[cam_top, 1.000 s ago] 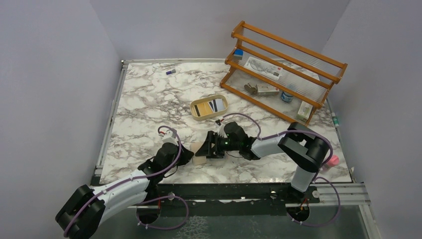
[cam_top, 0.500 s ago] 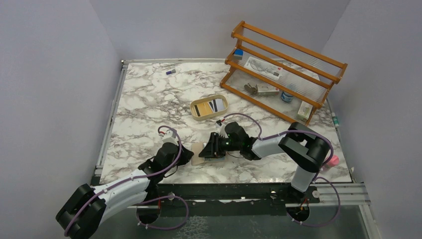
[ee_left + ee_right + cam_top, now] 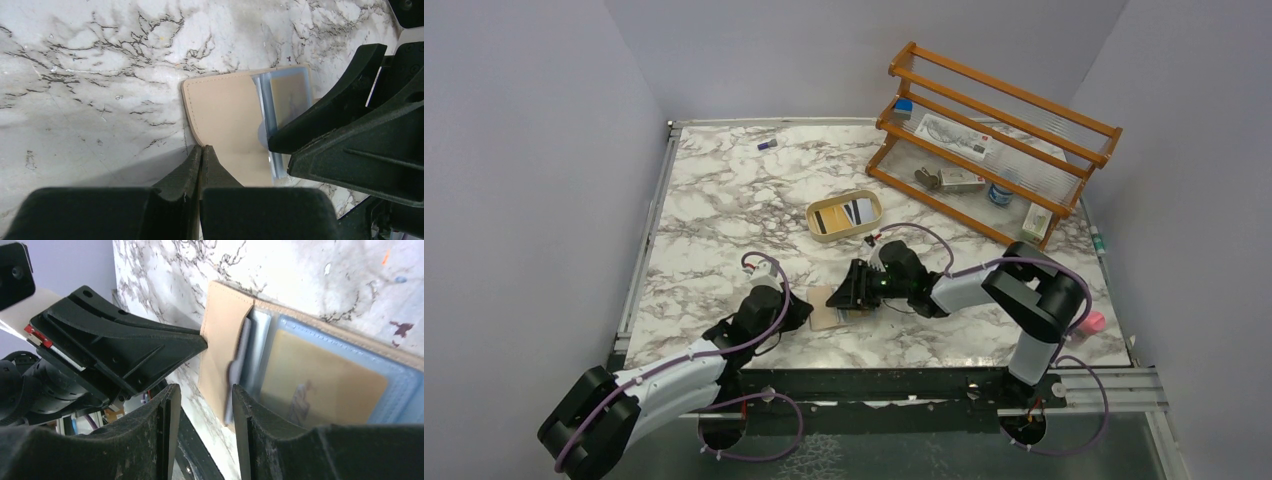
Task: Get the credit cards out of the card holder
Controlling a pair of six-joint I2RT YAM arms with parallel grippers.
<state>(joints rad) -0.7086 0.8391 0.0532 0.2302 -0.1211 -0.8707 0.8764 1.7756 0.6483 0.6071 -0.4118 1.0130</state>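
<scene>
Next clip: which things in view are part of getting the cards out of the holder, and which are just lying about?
Part of the job:
card holder, lying open
credit cards in its pockets
left gripper, at the holder's edge
right gripper, over the pockets

Lying about:
oval tray with cards in it
wooden rack with small items
pink object, far right

Marble-patterned table (image 3: 724, 190), plain lilac walls (image 3: 524, 200), wooden rack (image 3: 954, 207)
</scene>
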